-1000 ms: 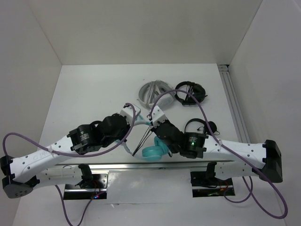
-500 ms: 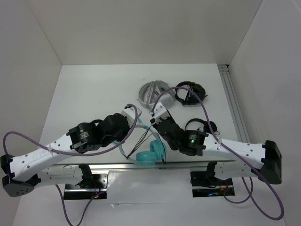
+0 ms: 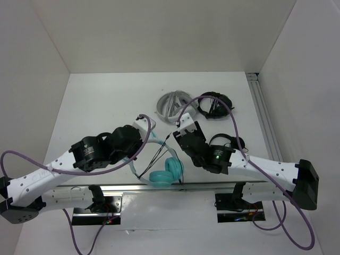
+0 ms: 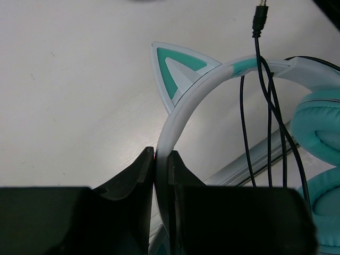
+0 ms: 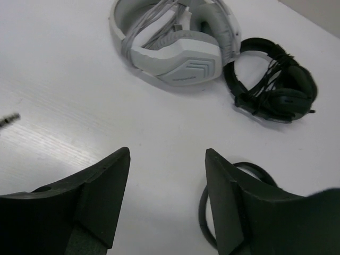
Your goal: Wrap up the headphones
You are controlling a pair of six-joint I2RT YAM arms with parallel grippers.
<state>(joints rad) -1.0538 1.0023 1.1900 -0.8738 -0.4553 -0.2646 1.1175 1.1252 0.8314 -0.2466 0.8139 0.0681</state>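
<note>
Teal and whitish, the headphones hang in the air above the near part of the table. The left gripper is clamped tight on the pale headband, a little below one pointed cat ear. The thin black cable hangs in loose loops across the band, its plug held by nothing. Just beyond, the right gripper hovers over bare table, fingers spread apart and empty. Farther back sit two other sets, a grey-white headset and a black pair just beside it, well apart from both grippers.
</note>
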